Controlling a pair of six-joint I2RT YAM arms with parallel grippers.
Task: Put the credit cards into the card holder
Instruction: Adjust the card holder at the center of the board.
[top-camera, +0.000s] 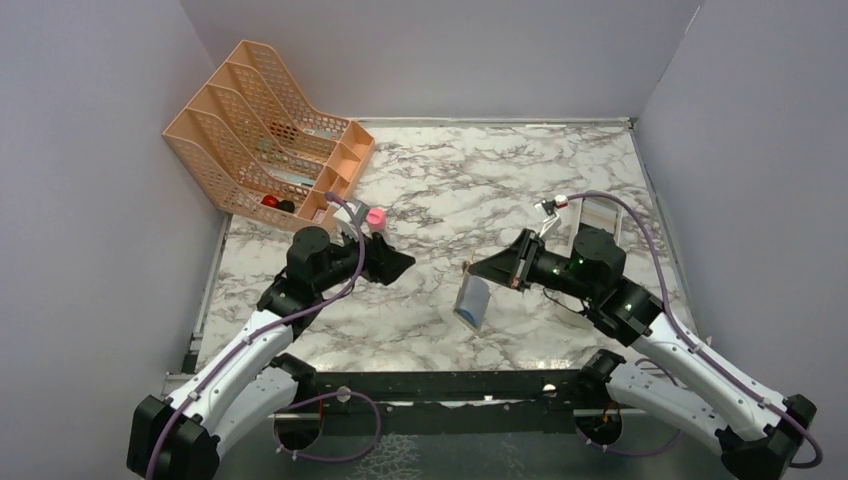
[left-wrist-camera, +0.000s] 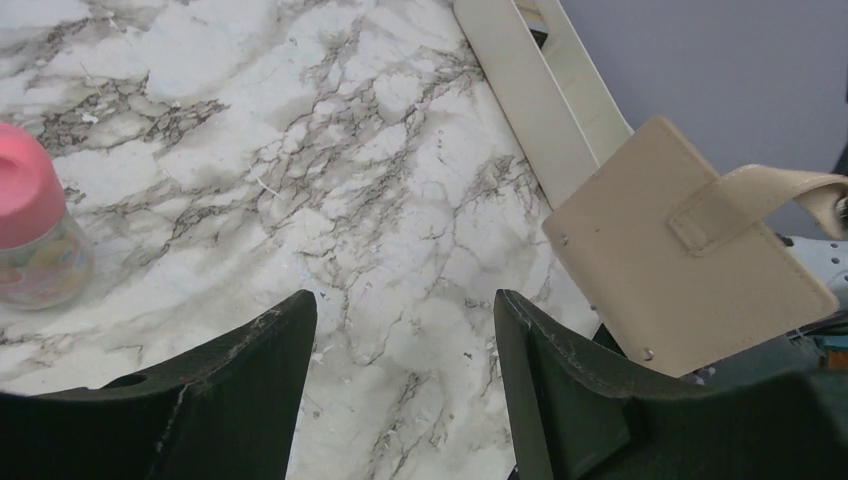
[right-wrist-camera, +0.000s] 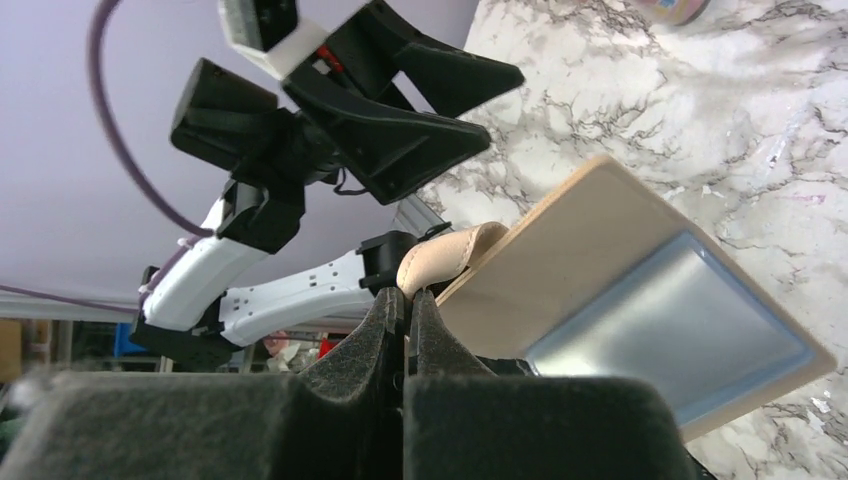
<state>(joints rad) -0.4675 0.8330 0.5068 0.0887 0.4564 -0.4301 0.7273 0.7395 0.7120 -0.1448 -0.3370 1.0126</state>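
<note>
The card holder (top-camera: 473, 300), a tan folding wallet with a light blue inside (right-wrist-camera: 670, 340), hangs open a little above the marble table. My right gripper (right-wrist-camera: 405, 295) is shut on its snap tab (right-wrist-camera: 450, 260). In the left wrist view the holder's tan back (left-wrist-camera: 660, 250) and its tab (left-wrist-camera: 760, 190) show at the right. My left gripper (left-wrist-camera: 403, 300) stands open over bare marble, to the left of the holder, with nothing between its fingers. In the top view the left gripper (top-camera: 405, 262) points at the right gripper (top-camera: 472, 268). I cannot make out the credit cards.
A peach mesh file rack (top-camera: 260, 130) stands at the back left. A small jar with a pink lid (top-camera: 376, 216) sits just behind the left gripper. A long white tray (left-wrist-camera: 545, 90) lies at the back right, near the wall.
</note>
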